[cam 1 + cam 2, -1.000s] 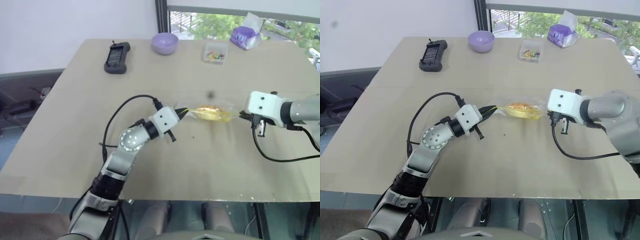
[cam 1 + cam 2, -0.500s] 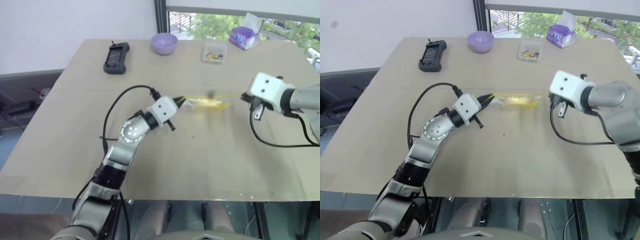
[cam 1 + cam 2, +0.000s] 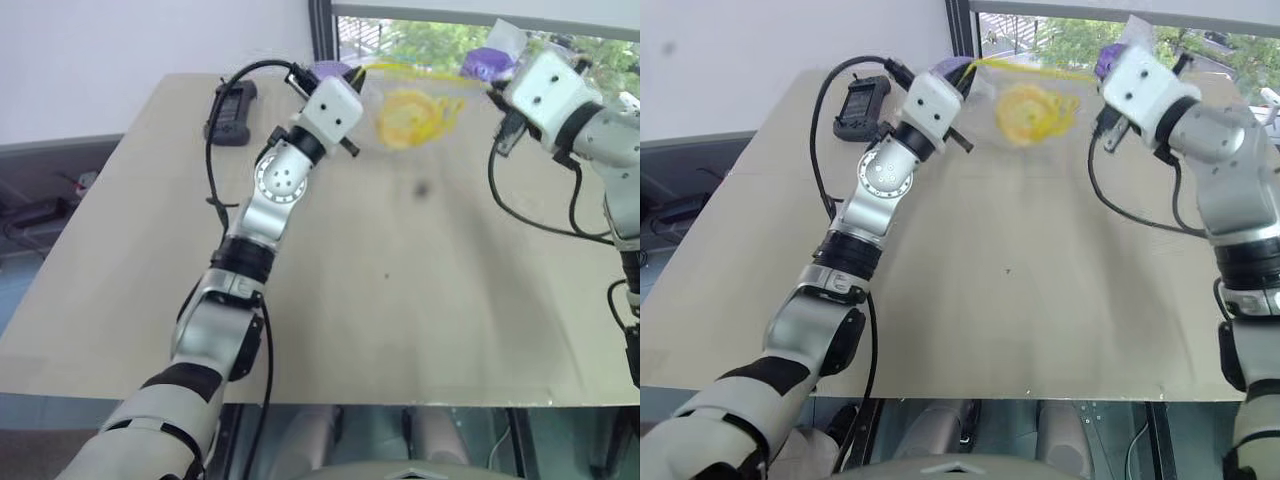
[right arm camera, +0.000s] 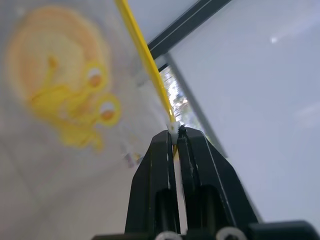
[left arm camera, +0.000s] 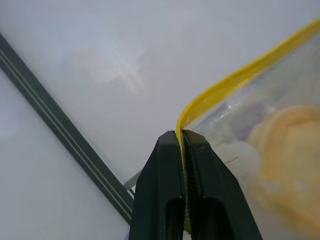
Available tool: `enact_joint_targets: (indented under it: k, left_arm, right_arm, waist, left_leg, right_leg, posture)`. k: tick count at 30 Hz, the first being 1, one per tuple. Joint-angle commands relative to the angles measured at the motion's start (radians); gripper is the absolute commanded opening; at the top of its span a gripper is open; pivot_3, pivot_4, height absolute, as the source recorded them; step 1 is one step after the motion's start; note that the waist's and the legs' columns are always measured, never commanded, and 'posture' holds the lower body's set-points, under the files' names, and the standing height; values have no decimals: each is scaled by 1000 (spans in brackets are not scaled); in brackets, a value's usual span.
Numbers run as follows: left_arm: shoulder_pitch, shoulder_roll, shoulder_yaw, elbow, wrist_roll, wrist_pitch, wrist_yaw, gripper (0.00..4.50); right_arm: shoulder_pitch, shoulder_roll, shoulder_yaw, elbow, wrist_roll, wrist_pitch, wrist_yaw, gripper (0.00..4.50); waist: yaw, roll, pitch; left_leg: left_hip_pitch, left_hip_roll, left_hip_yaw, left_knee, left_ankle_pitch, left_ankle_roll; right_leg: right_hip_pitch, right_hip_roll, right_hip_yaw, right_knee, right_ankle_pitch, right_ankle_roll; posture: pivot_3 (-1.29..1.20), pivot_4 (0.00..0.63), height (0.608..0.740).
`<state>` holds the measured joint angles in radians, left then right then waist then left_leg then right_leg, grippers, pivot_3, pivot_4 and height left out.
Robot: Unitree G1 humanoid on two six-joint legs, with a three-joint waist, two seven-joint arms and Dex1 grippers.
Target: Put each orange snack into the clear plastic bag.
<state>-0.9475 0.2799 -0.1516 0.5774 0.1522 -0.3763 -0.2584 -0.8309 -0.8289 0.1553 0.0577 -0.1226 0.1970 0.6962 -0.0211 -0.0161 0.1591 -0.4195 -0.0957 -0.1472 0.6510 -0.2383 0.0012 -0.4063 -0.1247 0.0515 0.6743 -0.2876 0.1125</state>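
Note:
The clear plastic bag (image 3: 432, 92) hangs above the table, stretched between my two grippers by its yellow seal strip (image 5: 235, 75). A round orange snack (image 3: 403, 116) sits inside it, hanging below the strip. My left gripper (image 3: 352, 72) is shut on the strip's left end, and the left wrist view shows its jaws (image 5: 182, 136) pinching the yellow edge. At the other end my right gripper (image 3: 492, 86) is shut on the strip, clamped tight in the right wrist view (image 4: 174, 131), where the snack (image 4: 55, 55) shows through the film.
The tan table (image 3: 400, 300) spreads out below the raised bag. A black handheld device (image 3: 228, 108) lies at the far left. A purple bowl (image 3: 328, 69) and a purple tissue pack (image 3: 478, 66) stand near the far edge by the window.
Both grippers have risen and moved forward with the bag, lifting it off the table. It now hangs in the air with the snack inside.

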Motion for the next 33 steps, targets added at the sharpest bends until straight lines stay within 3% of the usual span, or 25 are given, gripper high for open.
enact_joint_targets:
  k: [1, 5, 8, 9, 12, 15, 16, 20, 23, 29, 33]
  left_arm:
    - [167, 2, 1, -202, -109, 143, -138, 0]
    - [405, 56, -60, -509, -202, 368, -325, 0]
    - [504, 93, -74, -654, -218, 487, -373, 0]
    - [521, 99, -73, -686, -221, 523, -376, 331]
    - [583, 123, -85, -782, -231, 612, -393, 1231]
    - [621, 137, -83, -856, -246, 676, -404, 2302]
    - [632, 147, -75, -878, -251, 686, -411, 2723]
    - [677, 204, 2, -948, -274, 723, -414, 2723]
    - [740, 255, 85, -1037, -335, 816, -423, 2723]
    - [863, 350, 487, -1168, -647, 1106, -441, 2723]
    - [990, 450, 662, -1185, -678, 1117, -496, 2723]
  right_arm:
    - [105, -71, -53, -153, 81, 114, 140, 23]
    - [259, -135, -47, -307, 157, 239, 263, 23]
    - [365, -181, -41, -407, 203, 328, 326, 23]
    - [388, -189, -46, -430, 215, 348, 336, 6]
    - [428, -212, -68, -457, 228, 362, 352, 753]
    - [447, -233, -93, -473, 242, 391, 352, 1929]
    - [470, -264, -106, -489, 266, 401, 392, 1962]
    - [544, -312, -218, -499, 372, 420, 461, 1962]
    - [576, -280, -325, -433, 428, 396, 449, 1962]
    - [796, -239, -612, -293, 500, 371, 495, 1962]
    - [859, -163, -820, -147, 609, 275, 558, 1962]
  waist:
    - [-8, 0, 0]
    - [-25, 1, 0]
    - [-22, 1, 0]
    - [-21, 1, 0]
    - [-16, 1, 0]
    - [-15, 1, 0]
    - [-14, 1, 0]
    - [-3, 1, 0]
    - [-4, 1, 0]
    - [16, 1, 0]
    - [13, 1, 0]
  left_leg:
    - [-1, 0, 0, 0, 0, 0]
    - [-8, 3, 0, 4, 0, 0]
    - [-6, 4, 0, 4, 0, 0]
    - [-5, 4, 0, 5, 0, 0]
    - [1, 4, 1, 5, 0, 0]
    - [6, 5, 0, 4, 0, 1]
    - [5, 5, 0, 3, 0, 0]
    - [5, 6, 0, 3, 0, 0]
    - [6, 7, 1, 3, 0, 1]
    - [5, 9, 1, 2, 0, 1]
    - [7, 9, 2, 2, -1, 1]
  right_leg:
    - [-1, 0, 0, 1, 0, 0]
    - [-8, 1, 0, 5, 0, 0]
    - [-7, 2, 0, 6, 0, 0]
    - [-6, 2, 1, 7, 0, 0]
    - [0, 2, 1, 8, 0, 0]
    - [5, 2, 0, 4, 0, 0]
    - [4, 2, 0, 5, 0, 0]
    - [4, 2, 0, 4, 0, 0]
    - [5, 2, 1, 4, 0, 0]
    - [5, 4, -1, 4, 0, -1]
    - [8, 4, 0, 3, 0, -1]
  posture:
    - [0, 150, 740]
    - [0, 150, 740]
    - [0, 150, 740]
    - [0, 150, 740]
    - [0, 150, 740]
    - [0, 150, 740]
    - [0, 150, 740]
    - [0, 150, 740]
    - [0, 150, 740]
    - [0, 150, 740]
    - [0, 150, 740]
